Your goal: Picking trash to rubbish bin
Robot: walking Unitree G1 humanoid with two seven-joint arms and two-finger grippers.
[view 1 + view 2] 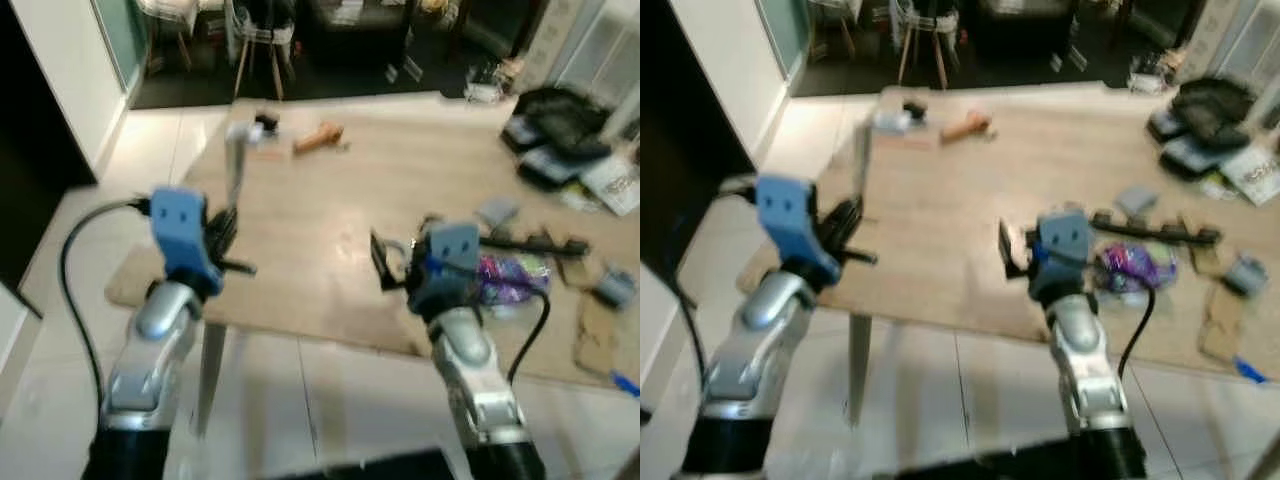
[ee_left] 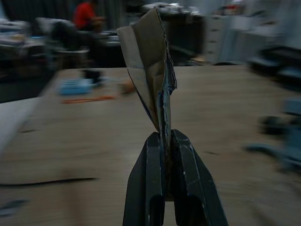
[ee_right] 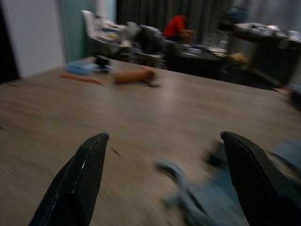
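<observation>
Left arm raised at the near-left corner of the table (image 1: 330, 220), forearm angled up and inward, left tool (image 2: 165, 141) pinched tight on the bottom edge of a folded cardboard scrap (image 2: 151, 70). Scrap's long axis runs straight out from the fingertips, away from the wrist; folded edges flare open toward the far end. In the head views it reads as a thin pale strip (image 1: 235, 170) standing near upright above the tool, over the table's left edge. Right arm is forward over the near-middle of the table, forearm rising from below, right tool (image 3: 164, 155) spread wide and holding nothing, fingers (image 3: 84, 174) low over the wood. Just right of that tool: a purple crumpled wrapper (image 1: 510, 272) lying on the table, a dark stick-like item (image 1: 530, 242) beyond it. Brown cardboard bits (image 1: 600, 330) at the right edge. Far side: an orange-brown object (image 1: 318, 138) and a small dark item (image 1: 266, 122). Black bags (image 1: 560, 110) far right. A person in red (image 3: 176, 26) sits in the background. Frames are motion-blurred.
</observation>
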